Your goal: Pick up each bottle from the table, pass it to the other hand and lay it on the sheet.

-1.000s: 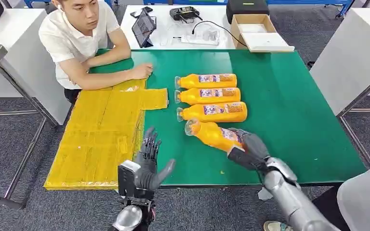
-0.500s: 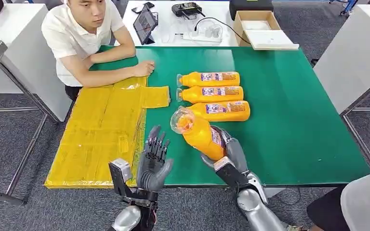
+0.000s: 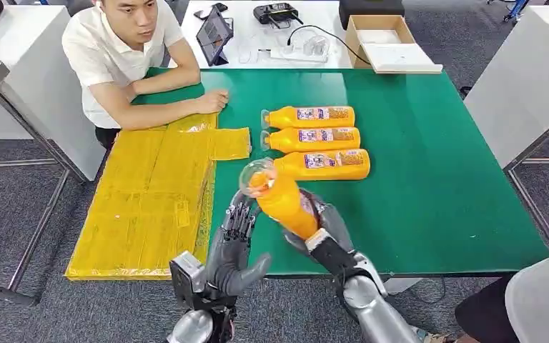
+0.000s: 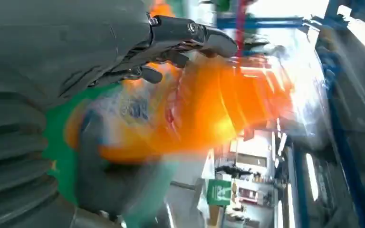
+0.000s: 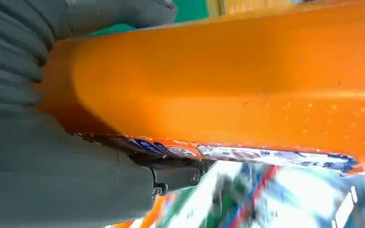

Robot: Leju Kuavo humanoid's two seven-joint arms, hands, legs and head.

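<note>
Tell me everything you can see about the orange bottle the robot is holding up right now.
The held bottle is orange, looks plastic, with a clear cap at its upper end and a printed label along one side. It is off the table, tilted, cap end up and leaning toward the yellow sheet. The right robot hand grips its lower body. The left robot hand is close beside it with fingers spread; whether they touch the bottle is hard to tell. The left wrist view is blurred.
</note>
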